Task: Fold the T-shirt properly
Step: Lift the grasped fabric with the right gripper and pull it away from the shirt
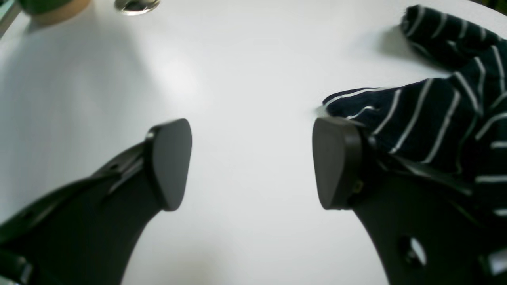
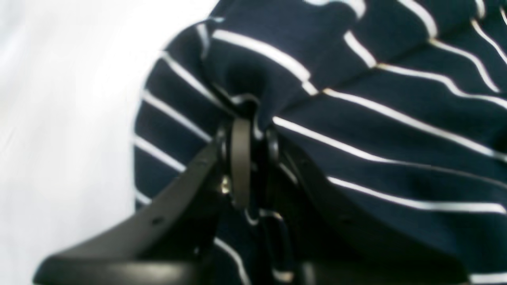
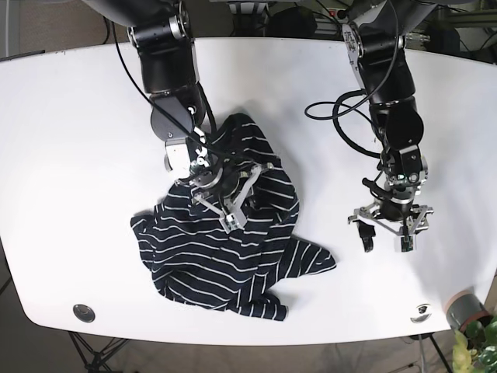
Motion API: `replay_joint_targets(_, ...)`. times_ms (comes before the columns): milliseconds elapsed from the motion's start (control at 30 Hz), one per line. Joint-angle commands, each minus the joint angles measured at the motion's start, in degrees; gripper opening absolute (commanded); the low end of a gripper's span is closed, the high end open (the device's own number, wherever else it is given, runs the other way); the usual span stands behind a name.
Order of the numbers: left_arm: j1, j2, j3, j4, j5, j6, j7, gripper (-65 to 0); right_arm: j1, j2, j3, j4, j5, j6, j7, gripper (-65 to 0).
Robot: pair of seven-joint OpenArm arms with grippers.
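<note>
Jaws of right gripper (image 2: 253, 158) are clenched on a bunched fold of the T-shirt (image 3: 225, 249), crumpled mid-surface (image 3: 70, 116). Left gripper (image 1: 251, 162) is spread wide, empty, beside a sleeve. Cloth should be drawn flat before any fold is attempted.

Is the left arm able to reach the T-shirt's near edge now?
Probably yes: the left gripper is open over bare table, and nothing lies between it and the T-shirt.
</note>
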Motion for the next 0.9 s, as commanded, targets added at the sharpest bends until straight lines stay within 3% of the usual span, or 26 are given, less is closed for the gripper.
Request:
replay_joint_targets(0, -1.80, -0.34, 0.14, 1.24, -0.46, -0.32, -1.94, -20.4, -0.84, -0.57, -0.05, 6.10, 0.62, 1.10, -1.33, -61.4)
replay_joint_targets(167, 0.84, -0.34, 0.05, 1.24, -0.46, -0.41, -1.94, -20.4, -6.82, -0.57, -0.05, 14.63, 0.62, 1.80, -4.23, -61.0)
replay_joint_targets(333, 1.10, -0.34, 0.14, 1.33, -0.46, -0.41, -1.94, -20.4, -7.52, -0.48, 0.04, 16.57, 0.62, 1.28, -4.41, -58.5)
replay_joint_targets(433, 1.10, -0.34, 0.14, 1.24, -0.46, -0.58, -1.94, -20.4, -7.78, -0.31, 0.30, 19.99, 0.62, 1.28, -4.67, -45.0)
replay_joint_targets(533, 1.10, -0.43, 0.05, 1.24, -0.46, -3.22, -1.94, -20.4, -9.63, -0.13, 0.30, 25.09, 0.62, 1.28, -6.70, -27.1)
replay_joint_targets(633, 1.10, -0.43, 0.05, 1.24, -0.46, -4.63, -1.94, -20.7, -12.27, -0.04, 0.30, 31.16, 0.62, 1.36, -8.54, -14.6)
replay_joint_targets(867, 0.84, -0.43, 0.05, 1.24, -0.46, -4.63, -1.94, -20.7, -20.36, 2.24, -2.69, 40.04, 0.45, 1.80, -11.62, -11.9)
